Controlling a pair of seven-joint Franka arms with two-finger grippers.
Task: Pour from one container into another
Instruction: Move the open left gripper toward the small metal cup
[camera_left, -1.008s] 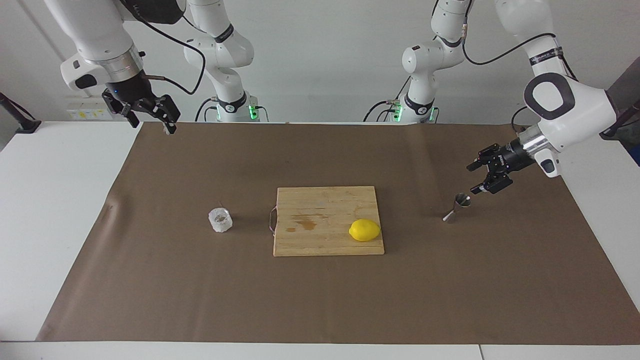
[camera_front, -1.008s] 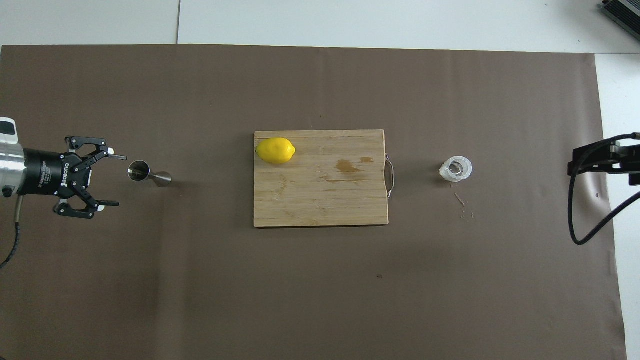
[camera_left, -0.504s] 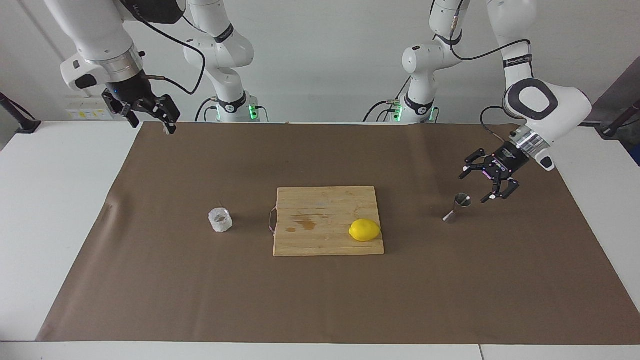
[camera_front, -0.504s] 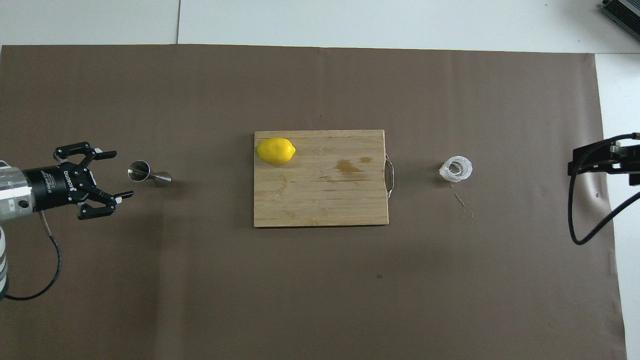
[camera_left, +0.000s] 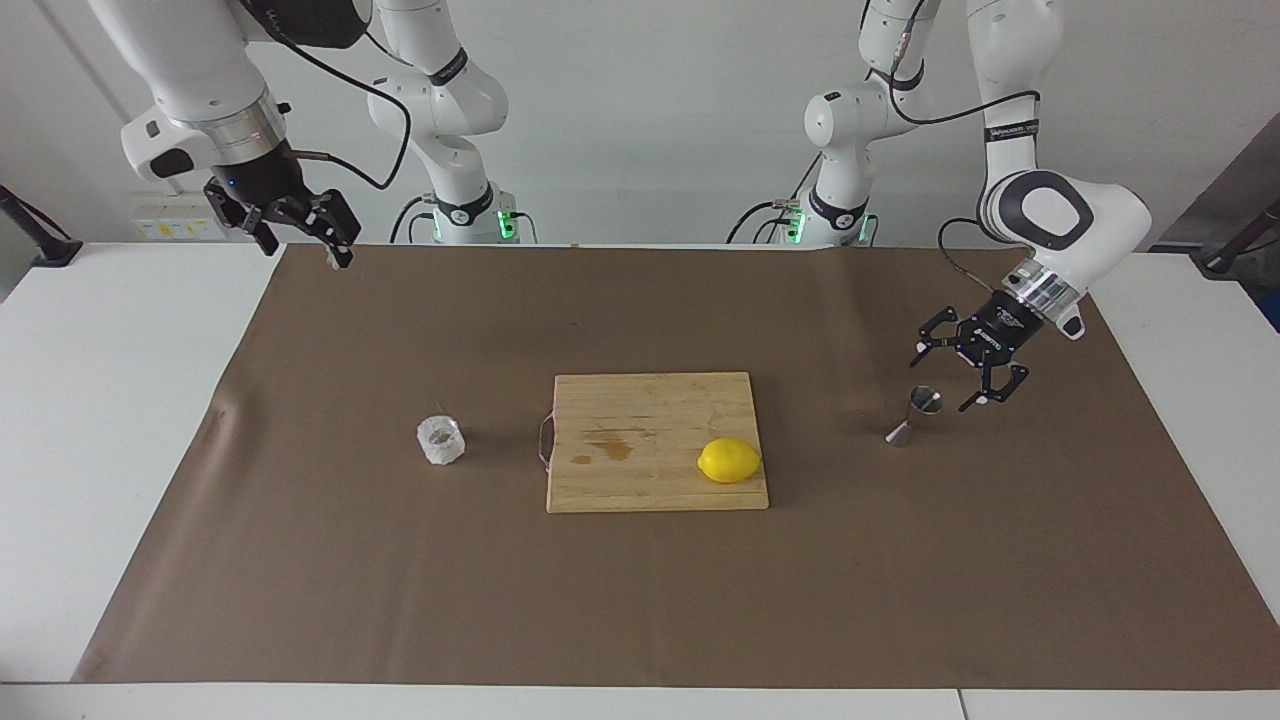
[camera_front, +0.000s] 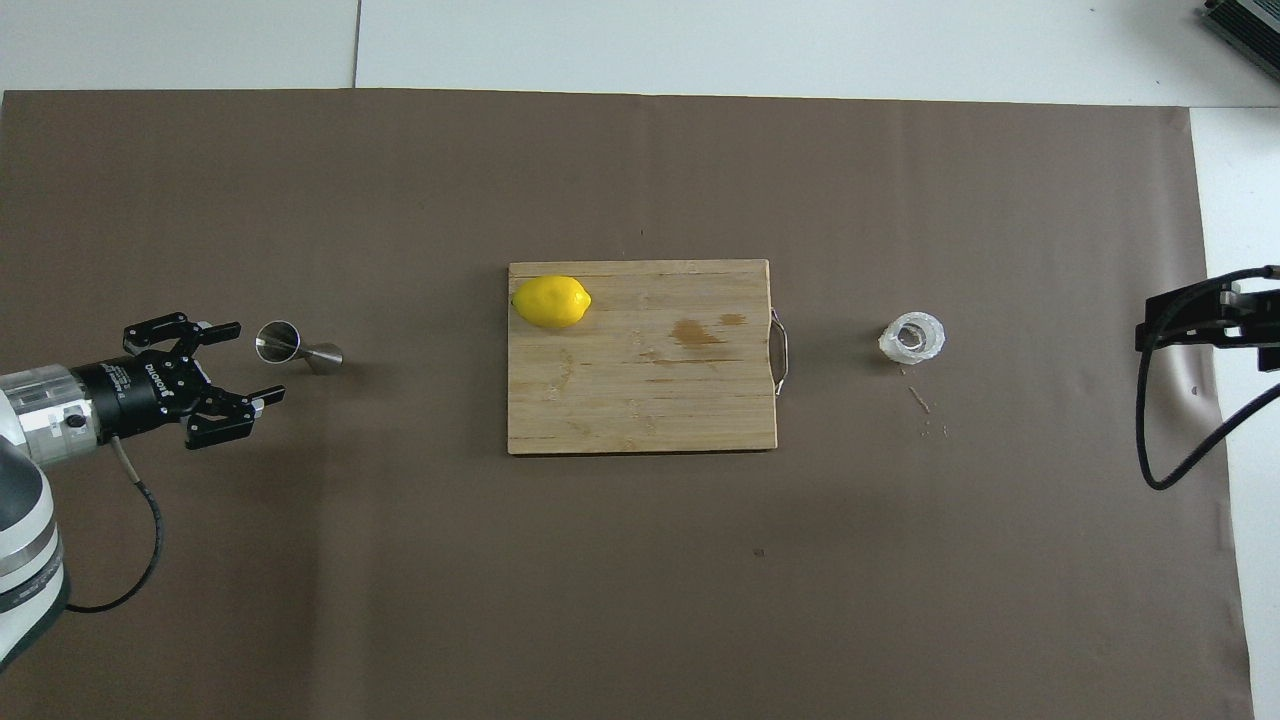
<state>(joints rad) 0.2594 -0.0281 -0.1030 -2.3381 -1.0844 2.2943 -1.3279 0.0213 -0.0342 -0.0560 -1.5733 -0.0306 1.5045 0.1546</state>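
Steel gleams at my left arm's end of the tabletop (camera_left: 120, 420): the small shiny hourglass-shaped steel jigger (camera_left: 916, 415) stands upright on the brown paper sheet (camera_left: 640, 600) that covers the middle of the tabletop. My left hand (camera_left: 958, 381) hangs just beside the jigger's upper cone, fingers spread wide, holding nothing. In the facing view one fingertip sits close beside the rim and the other stands clear of it toward the robots, with a gap between my hand and the steel. The overhead view shows what that one cannot: the jigger's open mouth, and that my left hand (camera_front: 240, 363) points at it from the left arm's end of the tabletop with the cup just ahead of my fingertips rather than between them.

My right hand (camera_left: 305, 232) waits high over the edge of the brown sheet at the right arm's end, well out from the robots. The facing view shows its fingers apart and empty; the overhead view catches only a dark piece of it and a looping black cable (camera_front: 1165, 400) at the frame's edge.

The small squat clear faceted glass cup (camera_left: 441, 441) stands on the sheet toward the right arm's end, well apart from both hands. Between cup and jigger lies a pale wooden cutting board (camera_left: 640, 470), and a yellow lemon (camera_left: 729, 460) rests on its corner nearest the jigger.
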